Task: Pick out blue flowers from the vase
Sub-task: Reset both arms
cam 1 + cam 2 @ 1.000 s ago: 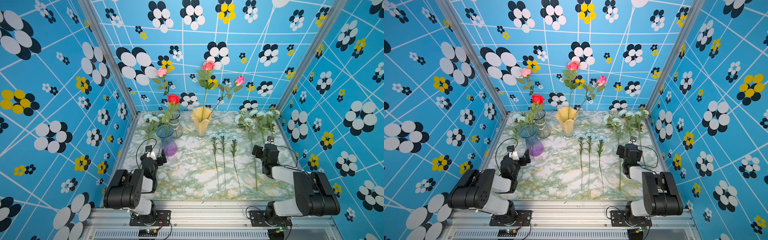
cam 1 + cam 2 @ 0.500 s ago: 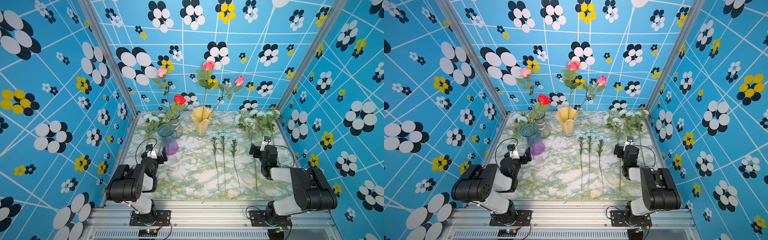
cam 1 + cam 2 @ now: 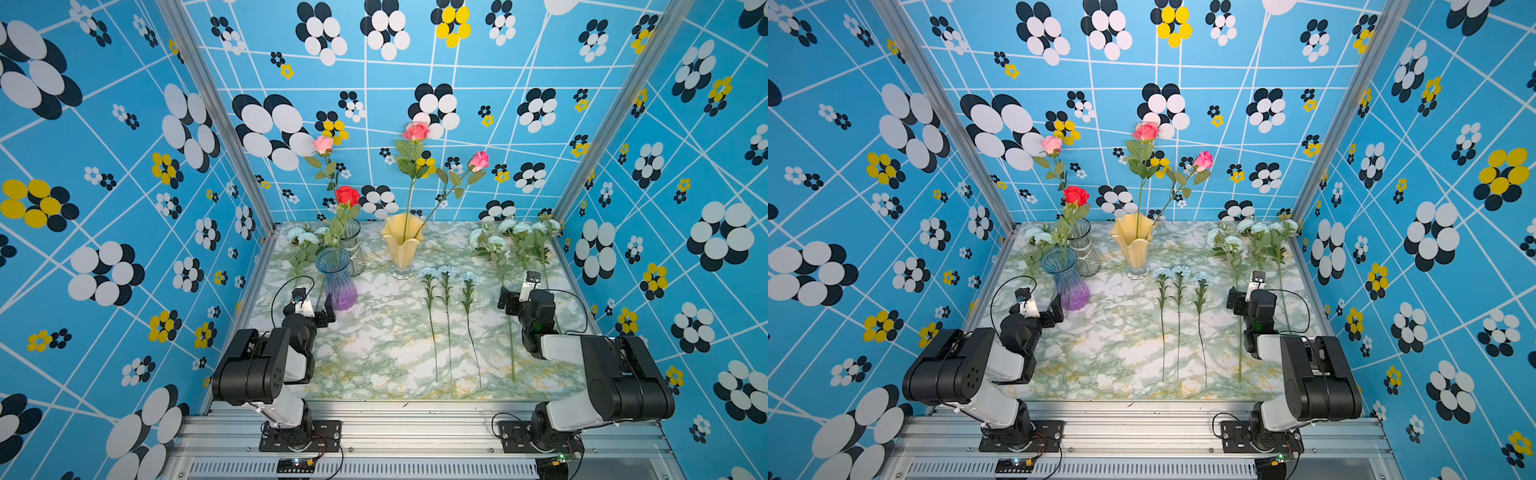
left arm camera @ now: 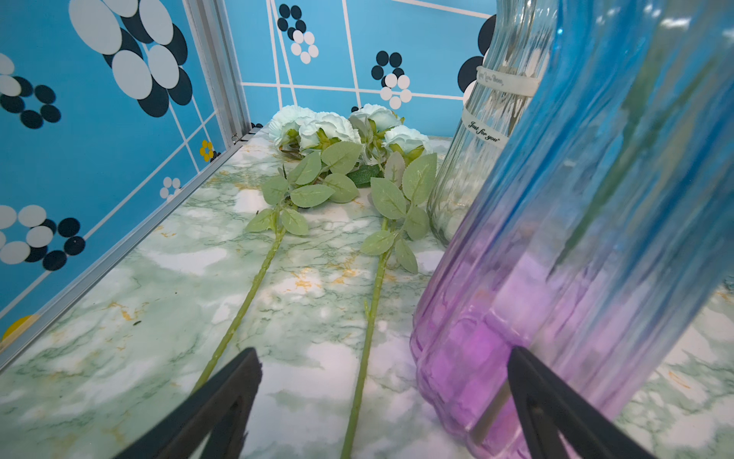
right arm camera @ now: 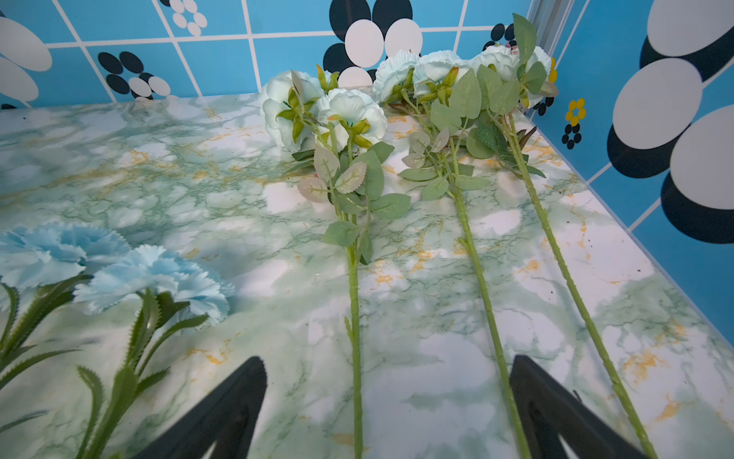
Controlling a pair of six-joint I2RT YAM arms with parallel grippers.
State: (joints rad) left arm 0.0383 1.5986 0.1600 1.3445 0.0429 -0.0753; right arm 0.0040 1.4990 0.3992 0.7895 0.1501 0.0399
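Note:
The blue flowers lie flat on the marble table (image 3: 374,353): three carnations (image 3: 446,272) in the middle, peony sprays (image 3: 519,232) at the back right and more peony sprays (image 3: 305,239) at the back left. A blue-purple vase (image 3: 336,282) holds a red rose (image 3: 347,195). My left gripper (image 3: 316,308) is open just in front of it. In the left wrist view the left gripper (image 4: 383,357) straddles a peony stem (image 4: 367,326), one finger against the vase (image 4: 556,258). My right gripper (image 5: 387,363) is open low over a peony stem (image 5: 354,318), holding nothing.
A clear glass vase (image 3: 354,249) with a pink rose (image 3: 323,145) stands behind the blue-purple one. A yellow vase (image 3: 402,245) with two pink roses (image 3: 415,132) stands at the back centre. Patterned walls close in on both sides and the back.
The red rose swayed to the right and came back. The right gripper drifted slightly left and the left one slightly forward toward the vase. Both stay open.

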